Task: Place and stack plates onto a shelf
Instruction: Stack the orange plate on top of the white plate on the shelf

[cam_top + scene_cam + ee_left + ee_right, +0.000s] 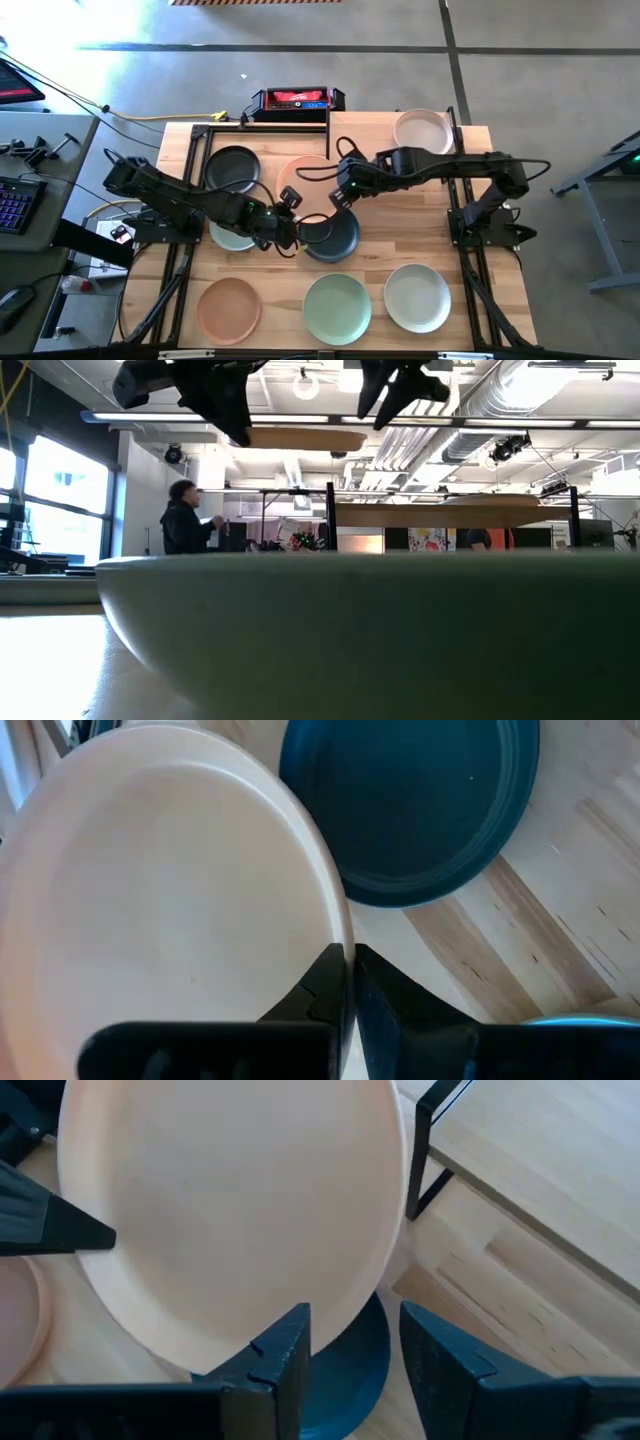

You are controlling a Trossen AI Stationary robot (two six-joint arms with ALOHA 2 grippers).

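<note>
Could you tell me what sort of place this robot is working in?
Probably an industrial workshop or robotics lab: the low view shows exposed ceiling ducts and a person at benches behind, and the high view shows a concrete floor with a keyboard beside the table.

Grey concrete floor (520, 60), bright windows (60, 500), exposed ceiling ducts (500, 400)

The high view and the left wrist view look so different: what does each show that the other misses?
Only the high view shows the whole table: the shelf, seven more plates, and the right end effector open beside the held peach plate. Only the left wrist view shows the left end effector pinched shut on that plate's rim. Both show the peach plate and the dark blue plate below it.
</note>
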